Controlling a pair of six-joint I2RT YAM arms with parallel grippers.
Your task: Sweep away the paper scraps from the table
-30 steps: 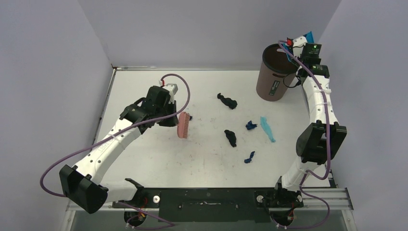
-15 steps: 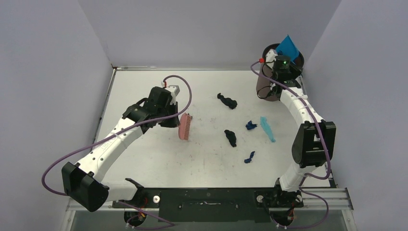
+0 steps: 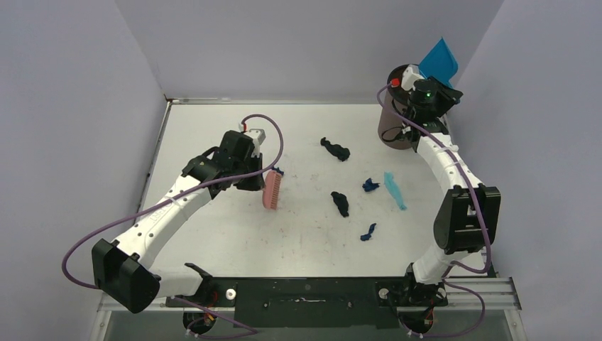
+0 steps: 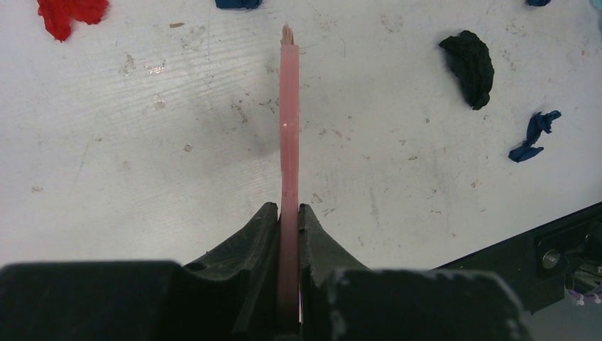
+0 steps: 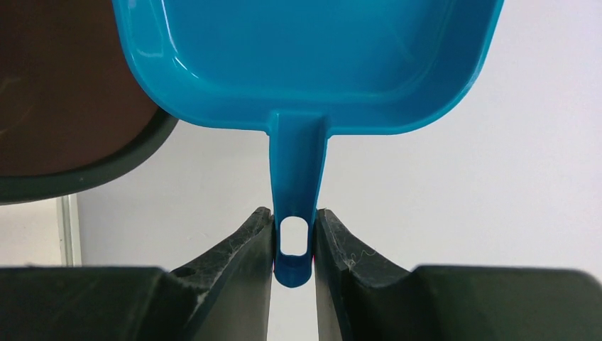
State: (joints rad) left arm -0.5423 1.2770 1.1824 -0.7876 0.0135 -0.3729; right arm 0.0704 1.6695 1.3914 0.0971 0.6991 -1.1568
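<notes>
Your left hand point(image 4: 287, 212) is clamped on the handle of the pink brush point(image 3: 270, 190), with its fingers pressed flat against both sides. The wrist camera shows the brush edge-on, as a thin pink line pointing away from the hand. It sits low over the white counter point(image 3: 213, 234), left of the middle. You cannot tell from these views whether it touches the surface.

Your right hand point(image 5: 294, 217) is closed tight on the handle of the blue dustpan point(image 5: 312, 57), gripping at the hanging hole near the handle's end. It holds the pan raised at the far right corner, above the brown bin point(image 3: 388, 126).

The scraps lie loose on the counter, between the two arms. A black scrap point(image 3: 335, 149) lies toward the far side and a second black scrap point(image 3: 341, 204) nearer the middle. A small dark blue scrap point(image 3: 370, 185) sits just beside a light blue strip point(image 3: 395, 190). Another dark blue twist point(image 3: 368, 232) lies closest to you. In the left wrist view a dark blue bit point(image 4: 238, 3) lies just past the brush tip, and a red scrap point(image 4: 69, 13) further left.
</notes>
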